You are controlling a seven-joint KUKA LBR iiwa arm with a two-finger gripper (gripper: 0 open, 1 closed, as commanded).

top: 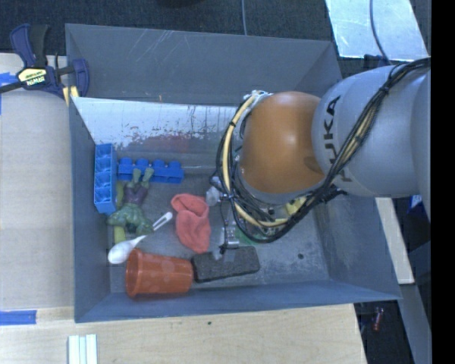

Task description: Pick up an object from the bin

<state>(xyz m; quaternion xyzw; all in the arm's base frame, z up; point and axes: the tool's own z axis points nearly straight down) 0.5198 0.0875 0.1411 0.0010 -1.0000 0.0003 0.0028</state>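
Lower centre of frame: gripper (229,250) directly above a dark grey block (235,266) by the bin's lower wall (235,300); whether it is spread or closed cannot be told. Risk: the adjacent pink cloth (191,220) may snag, or the flat block may slip from a shallow pinch.

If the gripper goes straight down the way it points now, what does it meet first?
Probably the dark grey rectangular block: the gripper sits right over its upper edge. The pink crumpled piece lies close on the view's left, and height is hard to judge from above.
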